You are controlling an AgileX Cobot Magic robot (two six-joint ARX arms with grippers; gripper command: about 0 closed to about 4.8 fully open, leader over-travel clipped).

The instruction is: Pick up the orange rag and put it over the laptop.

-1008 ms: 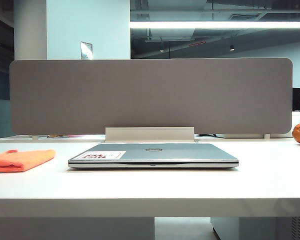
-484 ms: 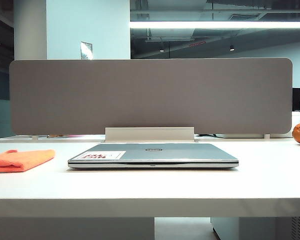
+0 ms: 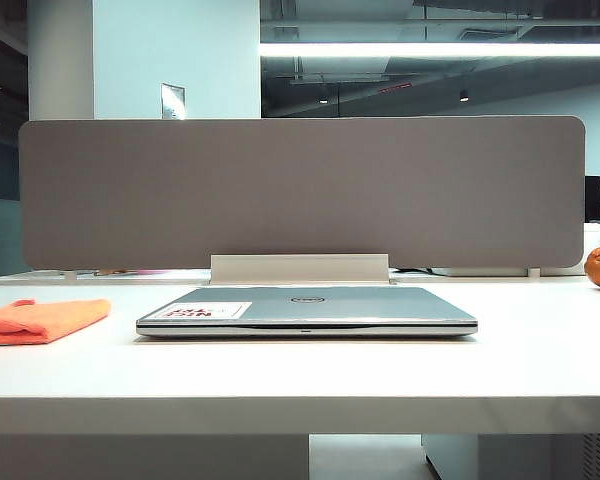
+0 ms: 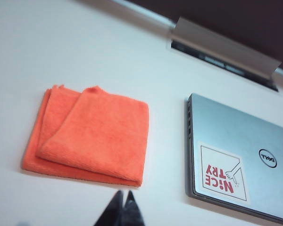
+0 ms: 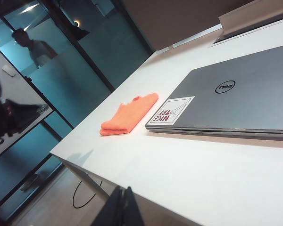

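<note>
Rag beside laptop, untouched.
We see the left gripper closed, empty, near the folded orange rag; the right gripper closed, empty, off the table; the laptop shut.

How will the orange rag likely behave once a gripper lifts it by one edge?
The orange rag is folded, soft-looking cloth, so it will probably droop and may unfold. It looks thin and light. The shut left gripper hovers near its edge; the right gripper, also shut, sits off the table.

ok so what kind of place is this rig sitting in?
Most likely an open-plan office. The white desk has a grey partition screen along its back edge, a closed Dell laptop lies on it, and the right wrist view shows glass partition walls beside the desk.
</note>
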